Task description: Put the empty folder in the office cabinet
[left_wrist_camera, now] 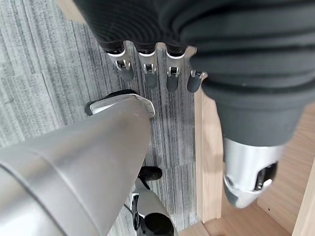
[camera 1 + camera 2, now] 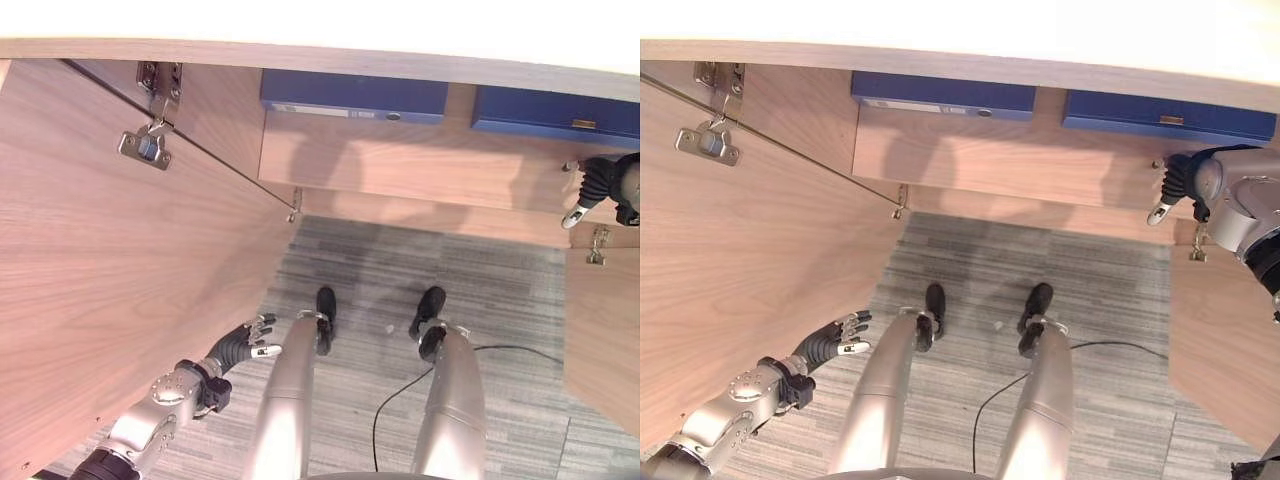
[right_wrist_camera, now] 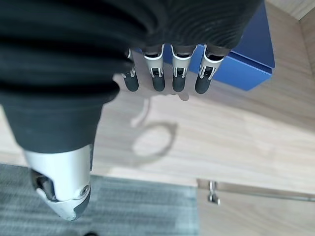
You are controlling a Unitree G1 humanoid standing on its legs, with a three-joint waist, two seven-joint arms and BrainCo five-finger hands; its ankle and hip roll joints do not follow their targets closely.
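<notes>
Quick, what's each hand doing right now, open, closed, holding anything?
Left hand: open, fingers relaxed, holding nothing, low by the open cabinet door.
Right hand: open, holding nothing, over the cabinet shelf near a blue folder.

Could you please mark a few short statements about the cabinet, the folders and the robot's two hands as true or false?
1. Two blue folders lie on the wooden cabinet shelf. True: the left blue folder and the right blue folder lie side by side with a gap between them.
2. The right hand grips a folder. False: it hangs over the shelf with straight fingers, holding nothing.
3. The wooden cabinet door on the left is shut. False: it stands swung open, its metal hinge exposed.
4. The left hand is low beside the open door, over the grey carpet. True.
5. A folder lies on the carpet. False: both are on the shelf.
</notes>
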